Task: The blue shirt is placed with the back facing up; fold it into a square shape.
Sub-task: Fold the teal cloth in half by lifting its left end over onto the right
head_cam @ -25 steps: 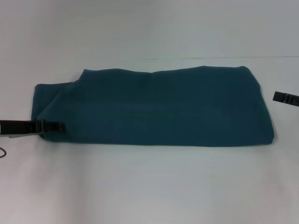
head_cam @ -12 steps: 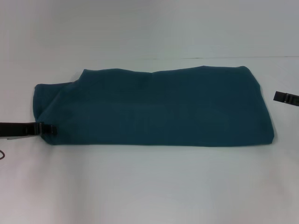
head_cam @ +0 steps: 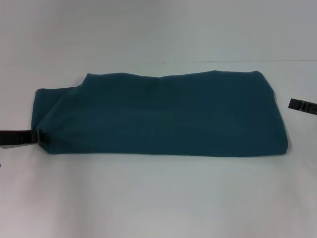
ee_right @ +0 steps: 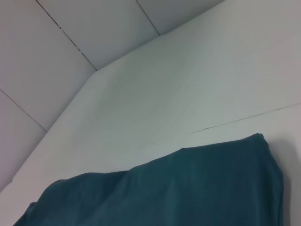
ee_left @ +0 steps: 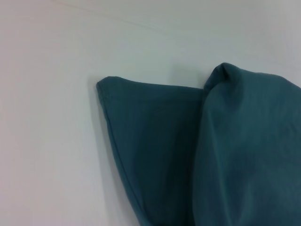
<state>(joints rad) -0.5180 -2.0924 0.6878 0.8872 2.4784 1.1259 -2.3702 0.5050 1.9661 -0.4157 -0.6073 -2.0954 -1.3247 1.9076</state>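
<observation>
The table point(head_cam: 158, 198) is white and bare in its near part; beyond that strip lies the shirt point(head_cam: 163, 116), a dark teal band folded long across the view, its near edge straight and running almost from one side to the other; the cloth is flat and smooth with only faint creases.

At the shirt's left end a sleeve part sticks out past the main fold, and its corner narrows toward the near side; the left gripper point(head_cam: 35, 136) comes in from the left edge of the head view, low over the table, its dark tip just at that near-left corner; whether it touches the cloth I cannot tell, nor whether its claw is apart or together.

The left wrist view shows the same end close up: a flat hemmed flap lying on the table, with a thicker fold of cloth raised beside it.

At the right end the shirt stops in a clean edge; the right gripper point(head_cam: 303, 105) shows only as a dark tip at the right border, apart from the cloth, with white table between; its claw I cannot tell either.

Farther back the shirt's far edge is uneven, stepped down toward the left; behind it the table goes on to a thin seam line and a pale wall point(ee_right: 70, 37).
</observation>
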